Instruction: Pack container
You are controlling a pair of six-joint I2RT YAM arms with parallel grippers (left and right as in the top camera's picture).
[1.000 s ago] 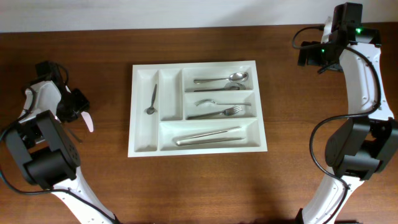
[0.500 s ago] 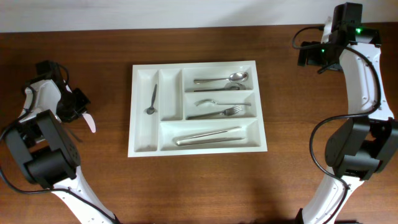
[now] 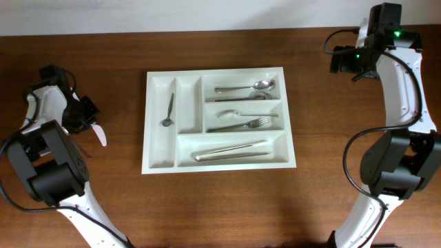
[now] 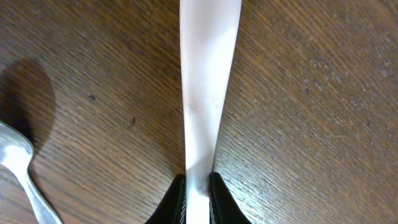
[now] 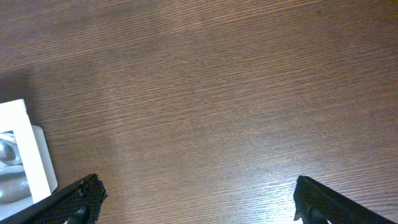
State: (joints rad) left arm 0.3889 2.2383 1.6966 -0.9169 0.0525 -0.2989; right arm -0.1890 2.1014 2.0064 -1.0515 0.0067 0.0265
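Overhead, your container (image 3: 187,103) holds spoons (image 3: 244,87), forks (image 3: 241,121), knives (image 3: 231,150) and one small spoon (image 3: 169,110); left hand (image 4: 198,185) pinches a white strip (image 4: 208,74), right hand (image 5: 199,202) is wide open.

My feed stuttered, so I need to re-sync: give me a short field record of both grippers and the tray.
left gripper: shut on white utensil, left of container
right gripper: open, holding nothing, over bare wood right of container
container: small spoon in far-left slot, next slot empty, cutlery in all three long slots
loose: metal spoon on table beside white utensil
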